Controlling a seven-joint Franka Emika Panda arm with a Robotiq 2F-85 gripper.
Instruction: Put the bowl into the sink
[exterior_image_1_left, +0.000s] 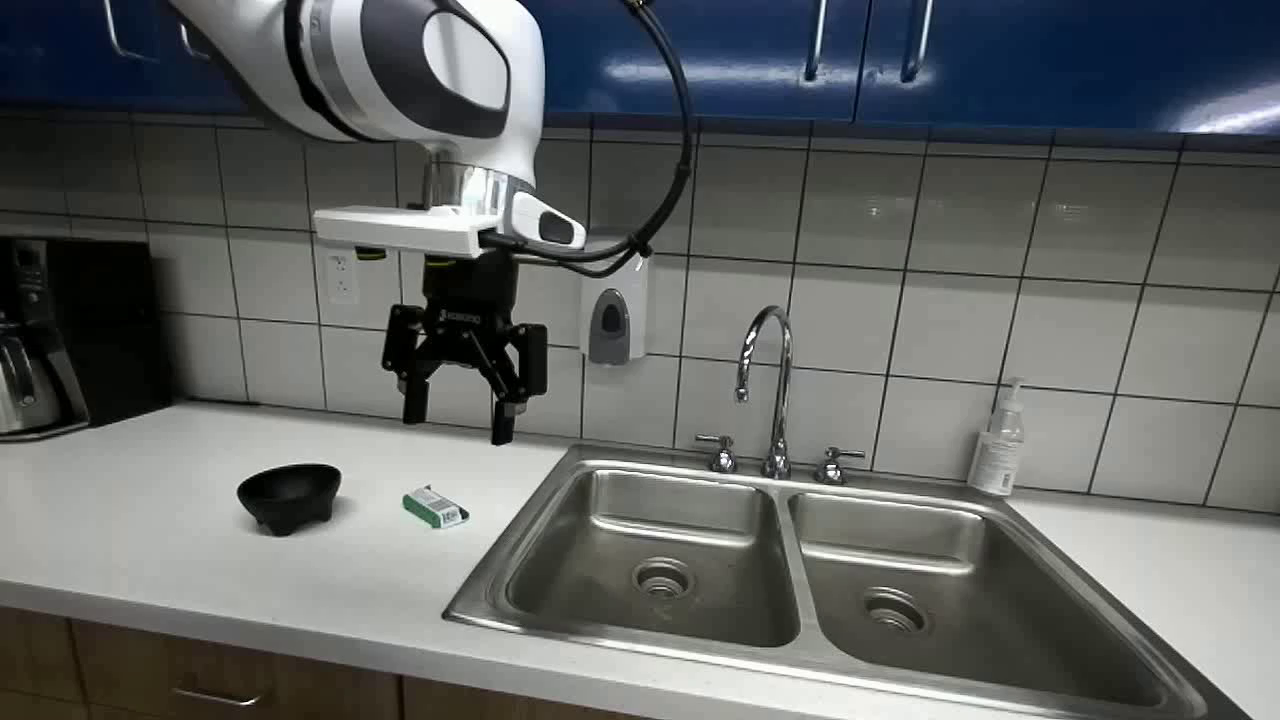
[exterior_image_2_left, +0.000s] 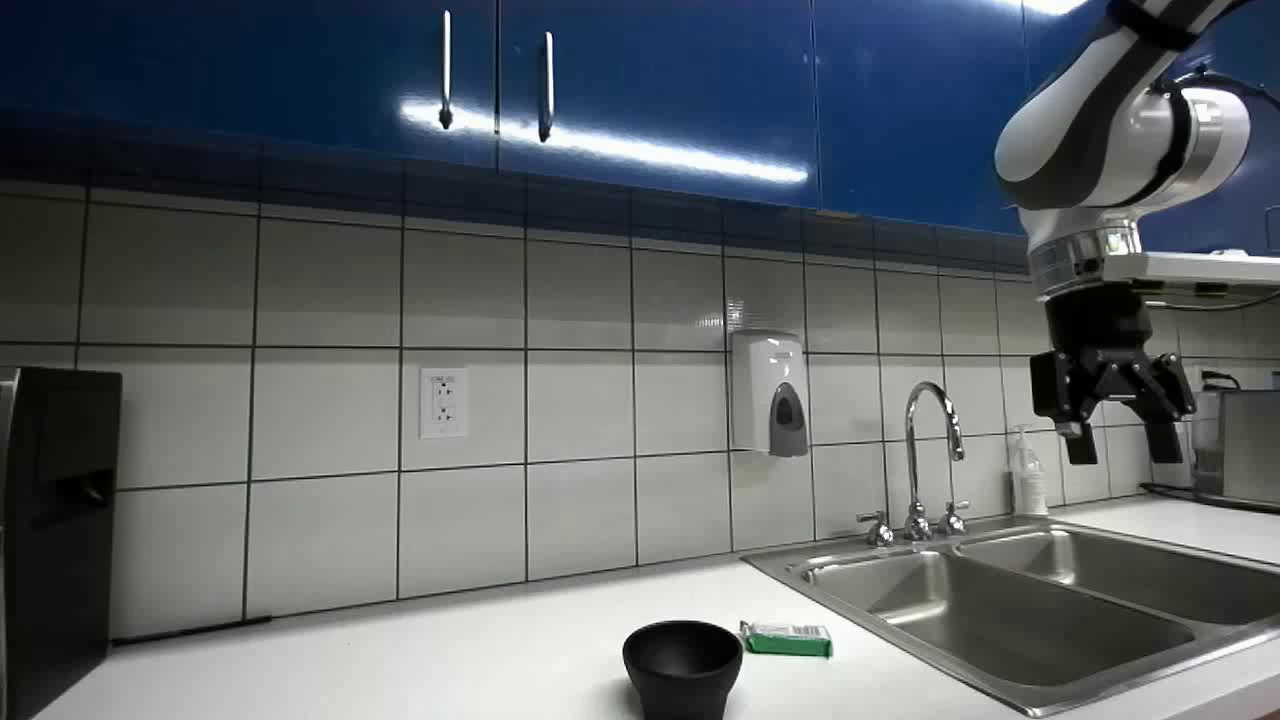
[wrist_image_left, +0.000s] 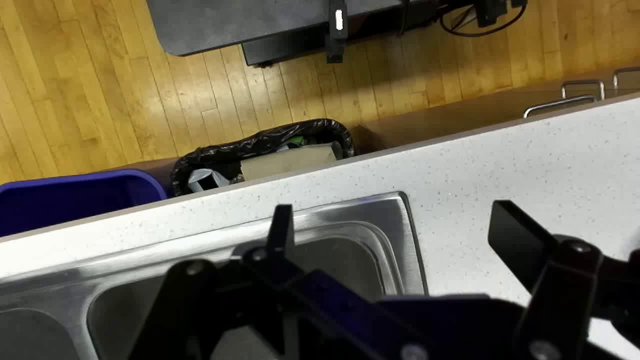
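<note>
Two fingers of the gripper are held wide apart, and a gap is left between their tips. With twelve o'clock taken as the top of each view, the gripper is seen at two o'clock from the bowl in both exterior views. It is hung from the robot arm with its fingers pointed to six o'clock. The small black bowl is set upright on the counter, outside the sink, well apart from the gripper. At three o'clock from the bowl, a green and white packet is laid nearby. Farther in the same direction, the sink is let into the counter.

In an exterior view, its nine o'clock basin is placed nearer the bowl; the tap is mounted at the sink's twelve o'clock edge; a pump bottle is stood at three o'clock from the tap; a dispenser is fixed to the tiled wall at two o'clock from the gripper; and a coffee maker is seen at ten o'clock from the bowl.

In the wrist view, one finger is seen across the sink, the other against the counter; a blue bin is shown at nine o'clock from the gripper, a black-lined bin at ten.
</note>
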